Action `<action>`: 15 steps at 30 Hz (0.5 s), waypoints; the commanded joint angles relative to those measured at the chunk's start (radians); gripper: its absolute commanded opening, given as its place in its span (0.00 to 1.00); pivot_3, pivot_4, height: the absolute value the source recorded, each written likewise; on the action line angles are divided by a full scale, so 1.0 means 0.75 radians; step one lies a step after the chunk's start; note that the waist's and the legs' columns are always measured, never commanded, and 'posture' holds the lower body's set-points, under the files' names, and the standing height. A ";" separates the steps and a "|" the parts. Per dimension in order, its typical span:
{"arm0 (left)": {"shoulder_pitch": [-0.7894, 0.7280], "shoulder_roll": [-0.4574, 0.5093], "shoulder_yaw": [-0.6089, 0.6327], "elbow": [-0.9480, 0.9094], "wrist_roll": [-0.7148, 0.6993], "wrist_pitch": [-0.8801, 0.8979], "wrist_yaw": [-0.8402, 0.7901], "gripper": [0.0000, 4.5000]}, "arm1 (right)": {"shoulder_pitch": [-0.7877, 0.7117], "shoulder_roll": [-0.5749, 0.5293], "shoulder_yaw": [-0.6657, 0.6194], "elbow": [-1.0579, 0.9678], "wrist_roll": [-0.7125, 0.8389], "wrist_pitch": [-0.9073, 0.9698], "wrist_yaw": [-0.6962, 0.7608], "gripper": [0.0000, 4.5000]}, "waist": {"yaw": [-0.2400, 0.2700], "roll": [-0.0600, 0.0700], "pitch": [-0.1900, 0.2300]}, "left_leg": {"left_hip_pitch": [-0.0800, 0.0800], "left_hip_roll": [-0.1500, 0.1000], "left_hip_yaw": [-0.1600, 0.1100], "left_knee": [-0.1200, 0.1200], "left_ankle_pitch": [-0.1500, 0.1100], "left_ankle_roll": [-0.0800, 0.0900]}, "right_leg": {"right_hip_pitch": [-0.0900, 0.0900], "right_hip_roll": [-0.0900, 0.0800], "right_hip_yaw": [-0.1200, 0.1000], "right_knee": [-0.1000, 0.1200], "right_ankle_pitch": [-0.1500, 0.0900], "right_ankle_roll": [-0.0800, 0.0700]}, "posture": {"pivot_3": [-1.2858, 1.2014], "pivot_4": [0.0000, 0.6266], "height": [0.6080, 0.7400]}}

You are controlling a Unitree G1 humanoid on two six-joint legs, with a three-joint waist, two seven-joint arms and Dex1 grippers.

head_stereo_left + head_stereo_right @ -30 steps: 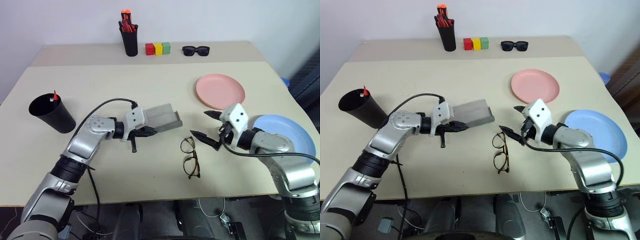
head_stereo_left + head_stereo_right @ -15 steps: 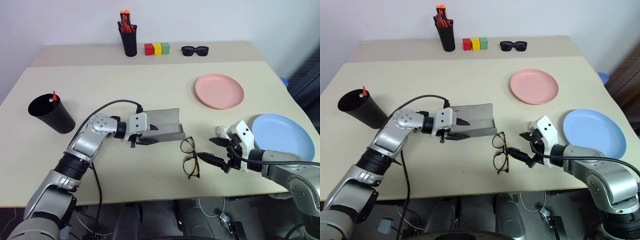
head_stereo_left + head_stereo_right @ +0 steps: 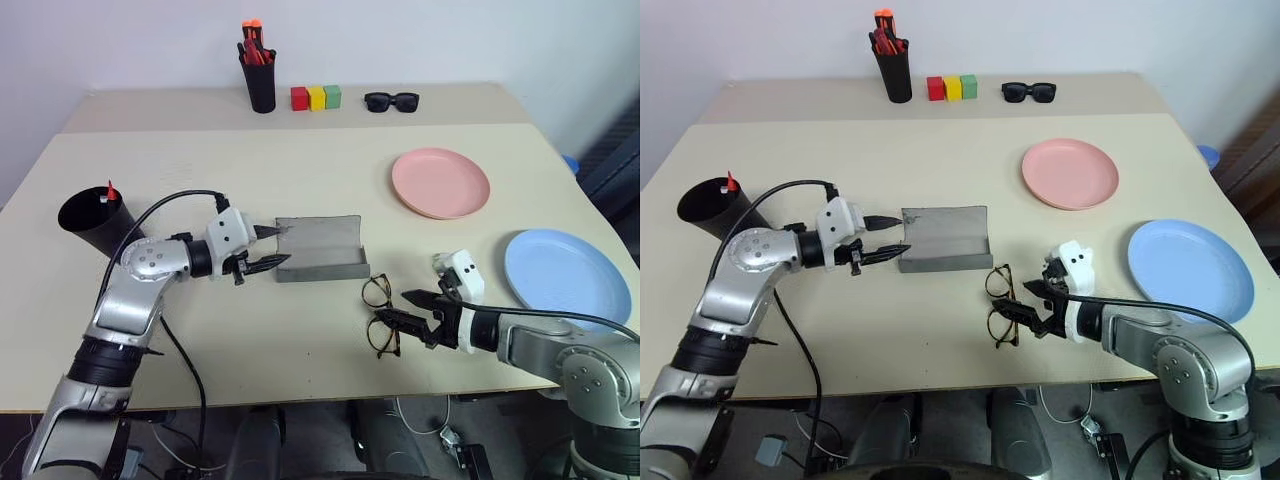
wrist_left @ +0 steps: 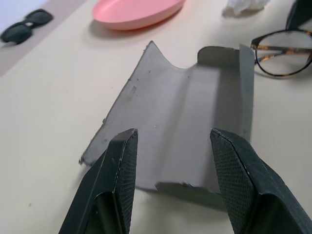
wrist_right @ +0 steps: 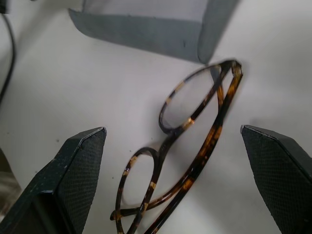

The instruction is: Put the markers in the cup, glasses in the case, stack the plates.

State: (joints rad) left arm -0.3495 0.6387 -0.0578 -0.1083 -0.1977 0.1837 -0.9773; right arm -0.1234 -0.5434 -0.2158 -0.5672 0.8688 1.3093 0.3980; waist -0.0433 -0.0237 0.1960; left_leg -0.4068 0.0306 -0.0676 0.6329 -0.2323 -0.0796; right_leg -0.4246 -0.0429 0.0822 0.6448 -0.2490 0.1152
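near: your right gripper (image 3: pixel 402 311) is spread wide, fingers flanking the glasses (image 3: pixel 380 316) | mid: your left gripper (image 3: pixel 272 247) is parted, empty, just left of the open case (image 3: pixel 318 249) | far right: pink plate (image 3: pixel 441 183)

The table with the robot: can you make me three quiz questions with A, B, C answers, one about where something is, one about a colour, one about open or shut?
1. Where do the glasses lie?
A. inside the case
B. on the table beside the case
C. on the pink plate

2. What colour is the plate closest to the right pincer?
A. light blue
B. green
C. yellow

3. How is the grey case?
A. shut
B. open and empty
C. open with markers inside

Answers:
1 B, the glasses rest on the table just off the case's corner.
2 A, the blue plate sits by that arm, the pink plate farther back.
3 B, its lid is folded back and its inside is bare.
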 commanded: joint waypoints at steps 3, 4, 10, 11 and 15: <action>0.125 0.050 0.059 -0.201 -0.018 0.095 0.075 0.54 | -0.013 0.005 0.007 0.008 0.013 0.019 -0.029 0.81 | 0.000 0.000 0.000 | 0.000 0.000 0.000 0.000 0.000 0.000 | 0.000 0.000 0.000 0.000 -0.001 -0.002 | 0.52 0.24 1.00; 0.141 0.051 0.066 -0.217 -0.021 0.112 0.091 0.54 | -0.014 0.002 0.010 0.012 0.011 0.021 -0.029 0.72 | 0.000 0.000 0.000 | 0.000 0.000 0.000 0.001 0.000 0.000 | 0.000 0.000 0.000 0.000 -0.001 -0.002 | 0.52 0.24 1.00; 0.199 0.031 0.103 -0.279 -0.059 0.173 0.158 0.54 | -0.032 -0.005 0.009 0.021 0.026 0.034 -0.026 0.02 | 0.000 0.000 0.000 | 0.000 0.000 0.000 0.001 0.000 0.000 | 0.000 0.000 0.000 0.000 -0.001 -0.002 | 0.52 0.24 1.00; 0.208 0.034 0.103 -0.278 -0.057 0.167 0.162 0.54 | -0.034 -0.007 0.008 0.021 0.028 0.036 -0.025 0.01 | 0.000 0.000 0.000 | 0.000 0.000 0.000 0.001 0.000 0.000 | 0.000 0.000 0.000 0.000 -0.001 -0.002 | 0.52 0.24 1.00; 0.235 0.038 0.112 -0.257 -0.056 0.136 0.166 0.54 | -0.048 -0.065 -0.005 0.009 0.039 0.041 0.000 0.01 | 0.000 0.000 0.000 | 0.000 0.000 0.001 0.001 0.000 0.000 | 0.000 0.000 0.000 0.000 -0.001 -0.002 | 0.52 0.24 1.00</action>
State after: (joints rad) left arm -0.1760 0.6635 -0.0042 -0.2845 -0.2287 0.3116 -0.8597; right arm -0.1482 -0.5649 -0.2022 -0.5442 0.8893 1.3376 0.3888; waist -0.0436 -0.0238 0.1959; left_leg -0.4066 0.0306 -0.0671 0.6335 -0.2322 -0.0796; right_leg -0.4245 -0.0428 0.0823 0.6448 -0.2499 0.1136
